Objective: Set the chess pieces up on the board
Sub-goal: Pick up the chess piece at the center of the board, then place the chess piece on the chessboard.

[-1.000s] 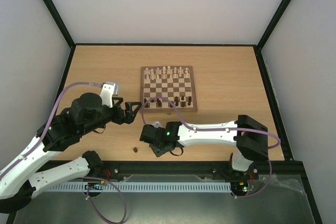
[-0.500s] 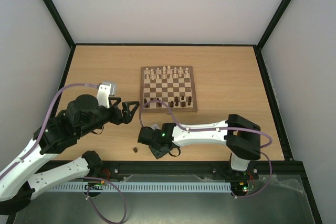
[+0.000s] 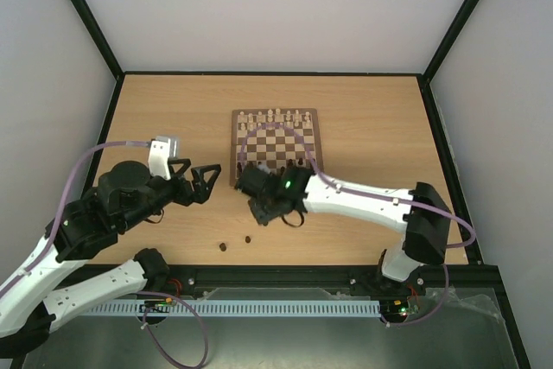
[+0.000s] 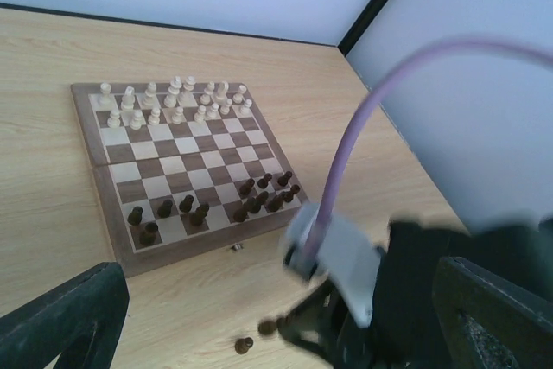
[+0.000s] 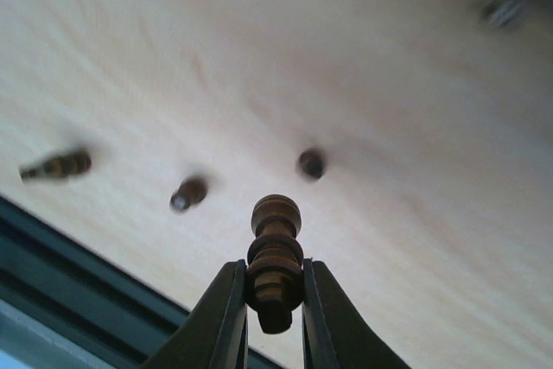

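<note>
Piece of dark turned wood, pinched between the two fingers of the right claw and hanging clear above the desk, near the board's near left corner. It is judged light, stiff and smooth. Its ringed, rounded profile gives narrow fingers little flat to bear on, so it may pivot or slip. The grip sits on the thicker rings, with one knobbed end reaching past the fingertips, and a hold at such a waist looks the soundest. Which end is the head cannot be told. The piece lies along the fingers rather than across them, so standing it on a square may call for care. Left claw is spread wide and holds nothing, just left of the board. Dark pieces stand in the board's near rows and white pieces in the far rows. Loose pieces lie on the desk by its near edge: three in the right wrist view, but only two specks from above. From above, the right wrist hides the grip and covers the board's near left corner. Motion blur smears both wrist views, and no piece's rank can be made out.
</note>
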You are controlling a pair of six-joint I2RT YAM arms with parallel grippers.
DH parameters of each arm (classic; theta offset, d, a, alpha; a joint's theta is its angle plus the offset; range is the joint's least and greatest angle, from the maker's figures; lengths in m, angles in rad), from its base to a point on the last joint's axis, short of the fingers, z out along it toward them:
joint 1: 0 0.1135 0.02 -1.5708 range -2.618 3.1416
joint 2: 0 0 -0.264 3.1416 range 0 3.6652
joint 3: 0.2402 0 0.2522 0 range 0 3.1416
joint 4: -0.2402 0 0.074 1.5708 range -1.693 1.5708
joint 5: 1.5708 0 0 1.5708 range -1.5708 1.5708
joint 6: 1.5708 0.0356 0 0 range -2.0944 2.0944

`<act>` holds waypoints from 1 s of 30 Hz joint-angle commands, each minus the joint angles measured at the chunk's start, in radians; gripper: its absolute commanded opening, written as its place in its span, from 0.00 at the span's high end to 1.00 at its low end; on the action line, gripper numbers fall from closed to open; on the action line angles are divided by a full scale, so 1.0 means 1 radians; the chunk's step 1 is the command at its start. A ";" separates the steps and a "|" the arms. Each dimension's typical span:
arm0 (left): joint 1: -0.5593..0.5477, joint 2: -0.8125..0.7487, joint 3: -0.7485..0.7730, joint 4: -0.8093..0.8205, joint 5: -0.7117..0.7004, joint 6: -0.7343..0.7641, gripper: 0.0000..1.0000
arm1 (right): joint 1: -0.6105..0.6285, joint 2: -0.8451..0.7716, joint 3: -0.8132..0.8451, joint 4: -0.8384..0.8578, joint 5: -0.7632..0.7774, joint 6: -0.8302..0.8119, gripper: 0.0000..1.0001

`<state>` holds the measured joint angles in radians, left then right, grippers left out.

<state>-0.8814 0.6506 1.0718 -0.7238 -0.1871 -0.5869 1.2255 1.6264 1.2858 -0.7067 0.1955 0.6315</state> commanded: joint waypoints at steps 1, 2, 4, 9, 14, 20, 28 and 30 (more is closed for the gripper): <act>-0.003 -0.020 -0.005 0.015 -0.028 0.015 0.01 | -0.109 -0.011 0.141 -0.154 0.069 -0.118 0.95; -0.002 -0.019 -0.007 0.016 -0.027 0.017 0.01 | -0.131 0.001 0.168 -0.163 0.070 -0.137 0.95; -0.002 -0.014 -0.013 0.021 -0.025 0.018 0.00 | -0.178 0.029 0.210 -0.165 0.056 -0.178 0.95; -0.001 0.000 -0.040 0.043 -0.025 0.022 0.01 | -0.276 0.117 0.291 -0.173 0.036 -0.242 0.96; -0.001 0.032 -0.046 0.051 -0.033 0.031 0.01 | -0.335 0.217 0.393 -0.191 0.024 -0.292 0.96; -0.002 0.047 -0.055 0.055 -0.041 0.038 0.00 | -0.374 0.297 0.423 -0.183 -0.002 -0.324 0.96; -0.002 0.052 -0.062 0.060 -0.048 0.041 0.00 | -0.385 0.373 0.439 -0.169 -0.028 -0.343 0.96; -0.001 0.054 -0.065 0.063 -0.048 0.040 0.01 | -0.385 0.390 0.449 -0.170 -0.034 -0.347 0.96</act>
<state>-0.8814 0.7002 1.0252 -0.6914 -0.2173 -0.5571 0.8444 1.9831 1.6955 -0.8257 0.1837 0.3122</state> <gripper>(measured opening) 0.994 0.128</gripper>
